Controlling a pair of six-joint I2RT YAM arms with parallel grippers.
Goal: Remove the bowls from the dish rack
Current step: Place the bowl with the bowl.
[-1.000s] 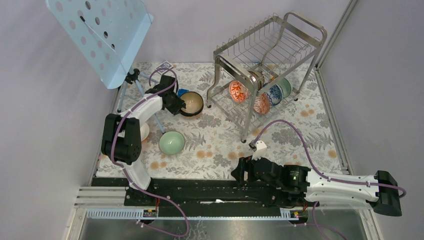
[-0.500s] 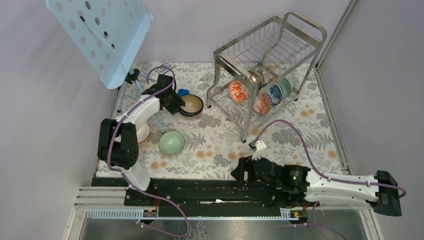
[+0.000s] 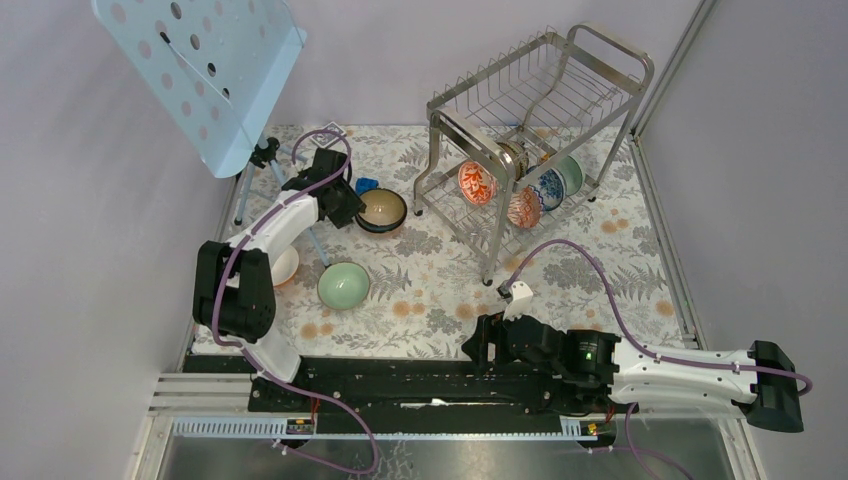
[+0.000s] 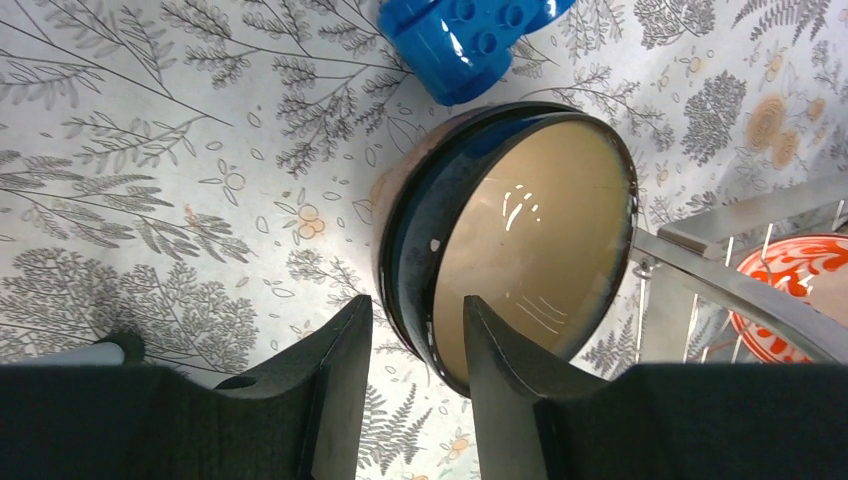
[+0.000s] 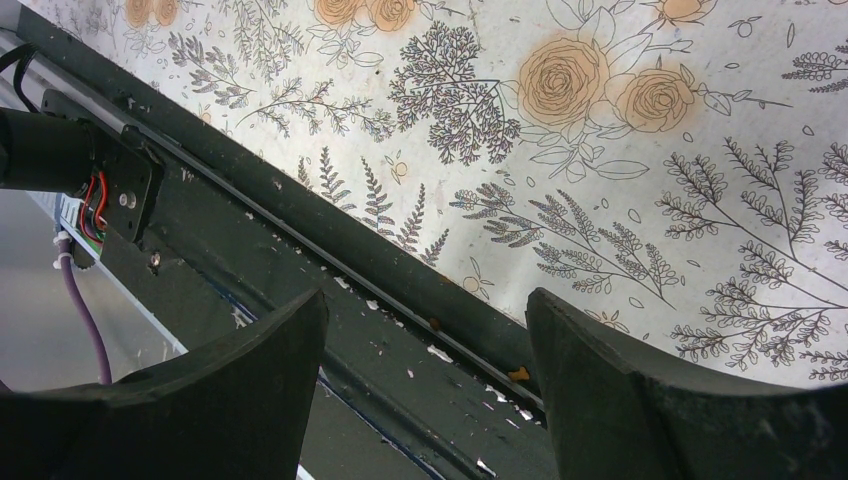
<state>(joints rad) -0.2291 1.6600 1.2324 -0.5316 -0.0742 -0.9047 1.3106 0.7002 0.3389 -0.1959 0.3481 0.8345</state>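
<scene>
Far-left corner of the table [image 3: 440, 290]: pale blue perforated metal music stand [image 3: 200, 70], tilted on its tripod.

Left edge: small white ceramic bowl [image 3: 287, 266], partly hidden under the left arm. Just right of it, a pale green ceramic bowl [image 3: 343, 285] sits upright on the floral cloth.

Left gripper [image 4: 415, 320] is at the left rim of the dark brown ceramic bowl with tan inside [image 4: 520, 245]. Its fingers are apart, one outside the wall and one inside, and not clamped: a sliver of cloth shows beside the outer finger. That bowl sits inside another bowl on the table, left of the rack, with a small blue plastic block [image 4: 465, 35] just beyond it.

Far-right part of the table: large shiny two-tier steel wire dish rack [image 3: 530, 110]. Its lower tier holds bowls on edge:
- two orange-red patterned bowls [image 3: 477, 182]
- a blue-and-white patterned bowl [image 3: 548, 187]
- a pale green bowl at the back [image 3: 571, 172]

Near edge, right of centre: right gripper [image 5: 425, 340], low over the black rail. Fingers wide apart, nothing between them.
</scene>
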